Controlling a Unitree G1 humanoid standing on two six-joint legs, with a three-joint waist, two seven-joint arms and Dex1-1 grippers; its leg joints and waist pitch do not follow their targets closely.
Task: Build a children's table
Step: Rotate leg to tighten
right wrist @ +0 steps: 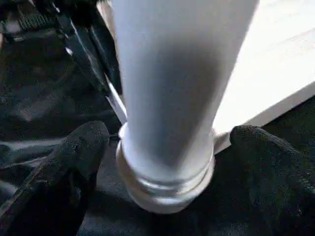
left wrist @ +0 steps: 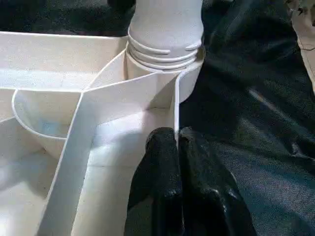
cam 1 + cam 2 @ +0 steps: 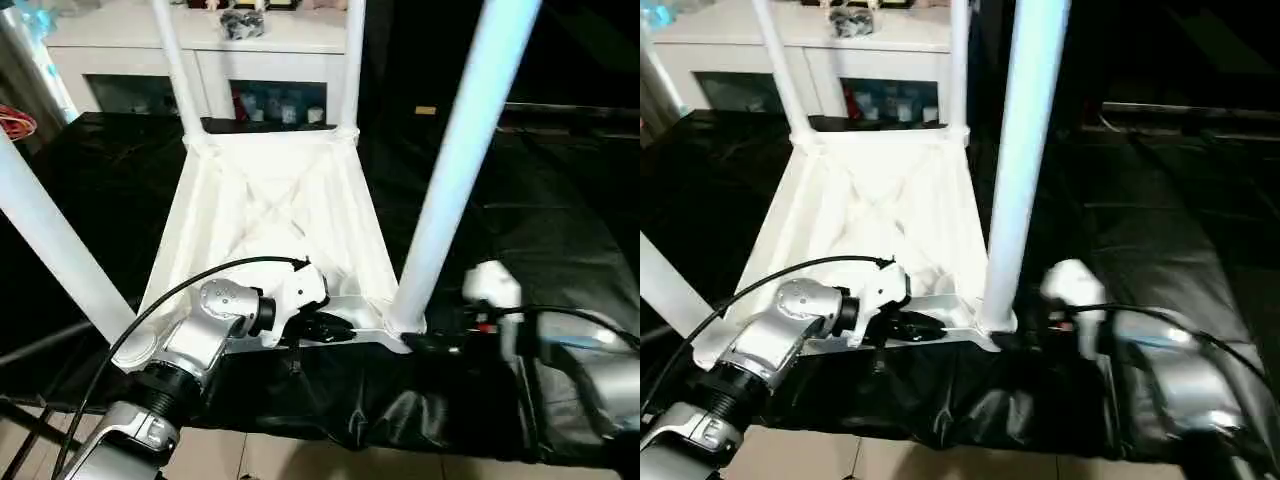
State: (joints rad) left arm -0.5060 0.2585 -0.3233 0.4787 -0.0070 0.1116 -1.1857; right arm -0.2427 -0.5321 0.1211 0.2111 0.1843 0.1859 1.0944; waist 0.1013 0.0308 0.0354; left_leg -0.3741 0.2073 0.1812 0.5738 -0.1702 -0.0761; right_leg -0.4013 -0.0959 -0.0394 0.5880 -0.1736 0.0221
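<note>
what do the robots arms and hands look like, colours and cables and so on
Both arms are silver metal with rounded joint housings. The left arm has a ribbed black collar near the elbow, a white wrist housing and a thin black cable looping over it. The left hand has two rounded, glossy black fingers. The right arm also carries a white wrist housing, a black cable and a small red detail; the right hand has matte black padded fingers.

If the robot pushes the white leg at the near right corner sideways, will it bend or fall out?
The leg looks like stiff, thick plastic, so it would probably not bend. Its ringed base sits in the corner socket, so it would likely stay in. Because the leg is tall, a push near its top might instead tilt or slide the upturned table top on the black sheet.
</note>
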